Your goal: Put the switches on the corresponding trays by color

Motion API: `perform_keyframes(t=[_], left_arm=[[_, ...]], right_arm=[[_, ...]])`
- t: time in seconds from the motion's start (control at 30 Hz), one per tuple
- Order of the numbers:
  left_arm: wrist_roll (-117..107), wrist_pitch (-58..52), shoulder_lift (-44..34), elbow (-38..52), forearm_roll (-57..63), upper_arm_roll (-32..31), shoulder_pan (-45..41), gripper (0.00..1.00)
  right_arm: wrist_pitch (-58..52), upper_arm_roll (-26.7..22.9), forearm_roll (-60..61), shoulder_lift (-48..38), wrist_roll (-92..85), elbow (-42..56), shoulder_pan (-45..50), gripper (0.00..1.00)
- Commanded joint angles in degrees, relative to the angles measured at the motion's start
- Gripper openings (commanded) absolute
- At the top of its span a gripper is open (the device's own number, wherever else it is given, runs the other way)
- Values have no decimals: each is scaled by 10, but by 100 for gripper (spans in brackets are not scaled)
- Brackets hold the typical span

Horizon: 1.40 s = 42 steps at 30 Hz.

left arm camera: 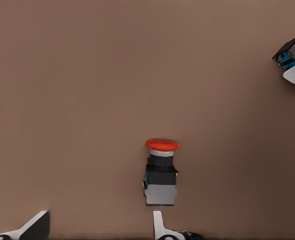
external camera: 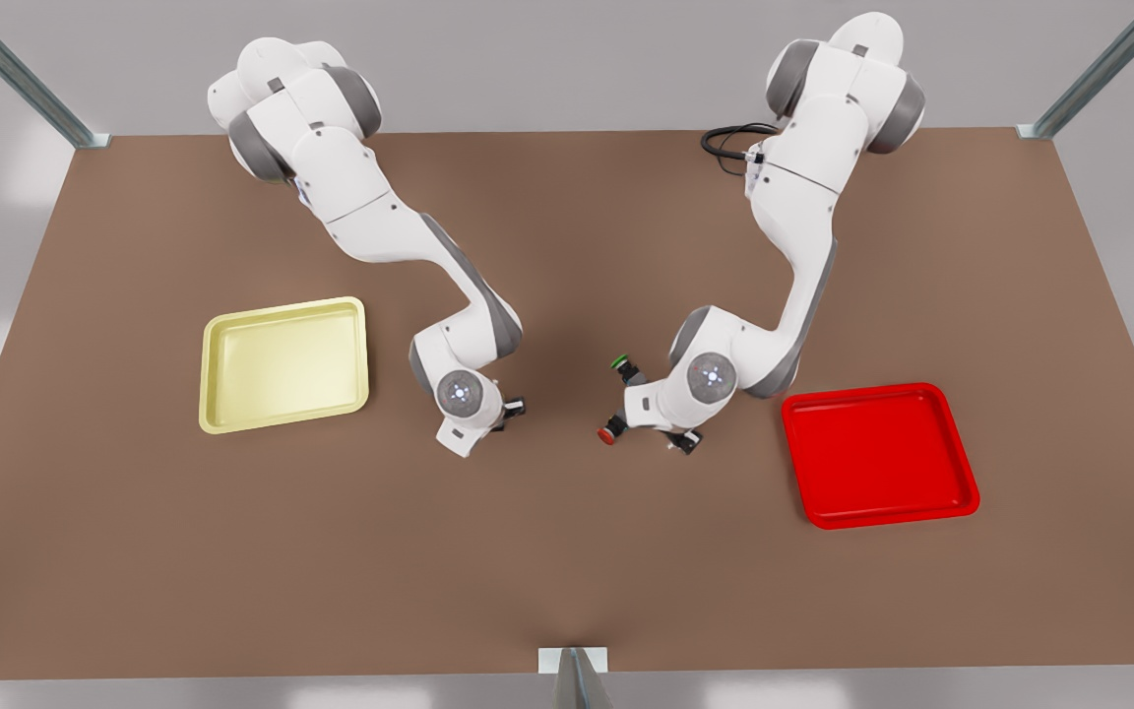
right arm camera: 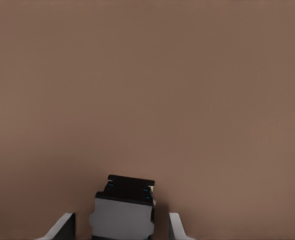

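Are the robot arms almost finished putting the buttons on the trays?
Not yet. Nothing is done: the yellow tray and red tray are both empty. In hand: the left gripper, open, is just by the red switch on the table; the right gripper, open, straddles a dark switch body, its cap hidden. Left: grasping, carrying and placing both.

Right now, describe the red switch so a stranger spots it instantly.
Find the red tray at the front view's right of the brown table; the left gripper hovers beside it, the right gripper nearer the yellow tray. The red switch lies by the left gripper, a dark box with a red cap; the neighbouring switch has a green cap.
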Motion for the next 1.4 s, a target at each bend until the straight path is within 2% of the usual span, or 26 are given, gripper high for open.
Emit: perform_keyframes(t=[0.0,0.07,0.1,0.23,0.3,0.43,0.8,1.37], left_arm=[[0,0,0,-1,-4,0,0,99],[-2,3,2,-1,-4,0,-9,99],[-5,2,3,1,-4,0,-17,99],[-15,-1,11,16,-7,8,-64,99],[-36,-14,12,26,-17,53,-103,99],[-53,-23,11,22,-18,54,-103,100],[-50,15,35,17,-18,54,-103,100],[-58,10,49,10,1,54,-115,99]], right_arm=[[0,0,0,1,0,1,0,72],[0,0,0,2,0,5,-3,68],[0,-5,0,2,-1,7,-1,62],[2,-6,0,8,-1,9,2,60],[2,-6,0,9,0,9,4,60],[1,-6,0,8,0,9,4,55],[-3,-6,-1,7,-2,10,4,55],[-5,-6,8,9,23,10,3,54]])
